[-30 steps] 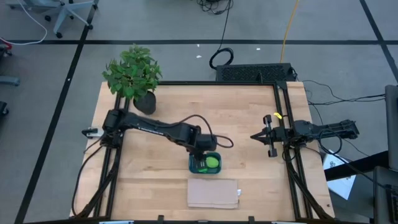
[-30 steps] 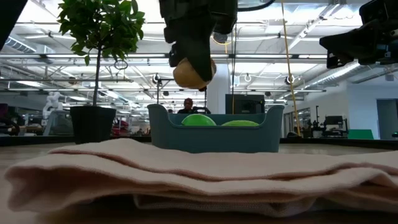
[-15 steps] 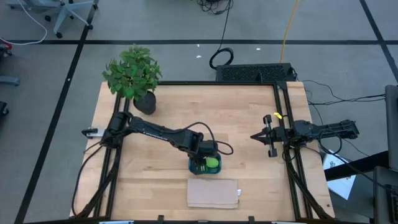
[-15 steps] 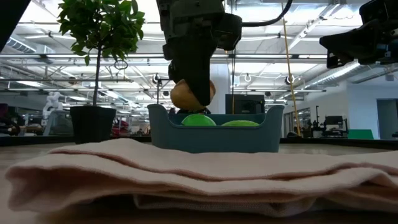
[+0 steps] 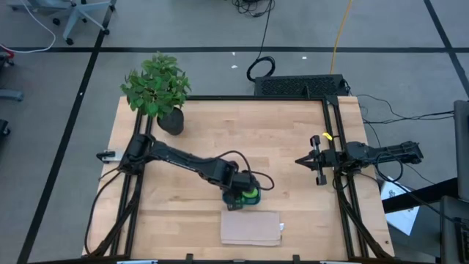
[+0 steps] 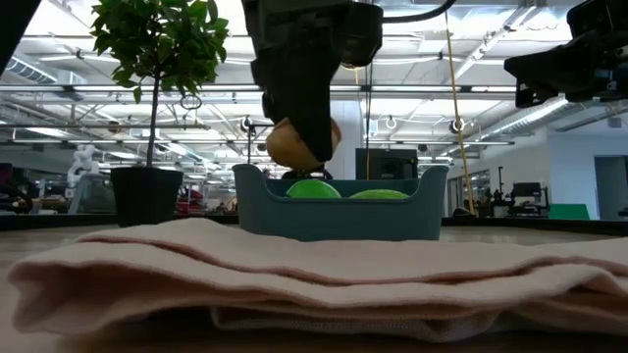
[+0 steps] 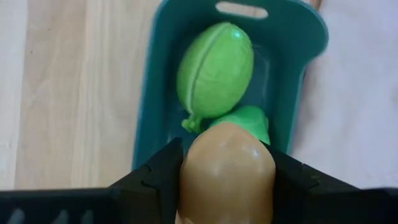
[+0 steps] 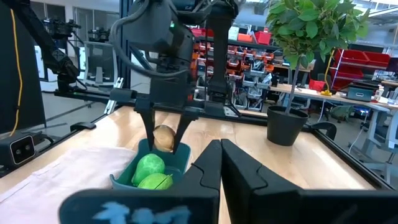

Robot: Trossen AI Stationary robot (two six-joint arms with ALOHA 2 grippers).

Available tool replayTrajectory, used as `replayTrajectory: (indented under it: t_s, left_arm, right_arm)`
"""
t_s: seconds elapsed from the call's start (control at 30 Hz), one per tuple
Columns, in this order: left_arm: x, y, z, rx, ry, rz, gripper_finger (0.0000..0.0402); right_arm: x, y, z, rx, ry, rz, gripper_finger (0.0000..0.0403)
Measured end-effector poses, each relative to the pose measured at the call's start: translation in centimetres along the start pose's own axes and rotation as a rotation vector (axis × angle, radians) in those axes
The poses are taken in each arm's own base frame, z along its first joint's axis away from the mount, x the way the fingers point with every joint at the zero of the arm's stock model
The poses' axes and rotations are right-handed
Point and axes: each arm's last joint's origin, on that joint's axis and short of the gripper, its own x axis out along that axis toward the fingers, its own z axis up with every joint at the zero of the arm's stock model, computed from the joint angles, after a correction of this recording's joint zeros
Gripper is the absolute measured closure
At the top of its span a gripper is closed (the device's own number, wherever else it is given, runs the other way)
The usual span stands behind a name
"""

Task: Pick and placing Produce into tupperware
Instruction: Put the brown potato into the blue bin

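Note:
The teal tupperware (image 5: 231,198) stands near the middle of the table, just beyond a folded cloth. Two bright green produce items (image 7: 214,68) (image 7: 249,118) lie inside it. My left gripper (image 5: 238,192) hangs over the tupperware (image 6: 339,211), shut on an orange-tan produce item (image 6: 299,142) that sits just above the rim. My right gripper (image 5: 297,160) waits at the table's right side, shut on nothing, level, its fingers (image 8: 221,155) pointing toward the tupperware. My left gripper pinches the orange-tan item by two opposite sides (image 7: 189,174) between its two fingers (image 7: 158,180). The fingers come from above, pointing steeply down. The item is lifted clear and hangs over the green items in the tupperware (image 7: 149,112).
A potted plant (image 5: 157,92) stands at the table's far left corner. A folded beige cloth (image 5: 251,228) lies at the near edge, right next to the tupperware. Bare wood lies between the tupperware and the right arm.
My left gripper has gone down and toward the table's near edge with the orange-tan item, which now hangs lower, close over the tupperware. Its grip has not changed.

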Motion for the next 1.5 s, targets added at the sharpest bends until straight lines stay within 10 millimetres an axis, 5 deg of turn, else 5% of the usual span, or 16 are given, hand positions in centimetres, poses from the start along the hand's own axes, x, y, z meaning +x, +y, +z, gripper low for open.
replayTrajectory:
  t_s: [0.87, 1.5]
  left_arm:
    - [-0.1, -0.6, -0.2, 0.001, -0.023, 0.042, 0.0229]
    - [2.9, 0.1, -1.8, -0.049, -0.026, 0.025, 0.0229]
  right_arm:
    - [0.0, 0.0, 0.0, 0.0, 0.001, 0.0, 0.0403]
    - [0.0, 0.0, 0.0, 0.0, 0.0, 0.001, 0.0403]
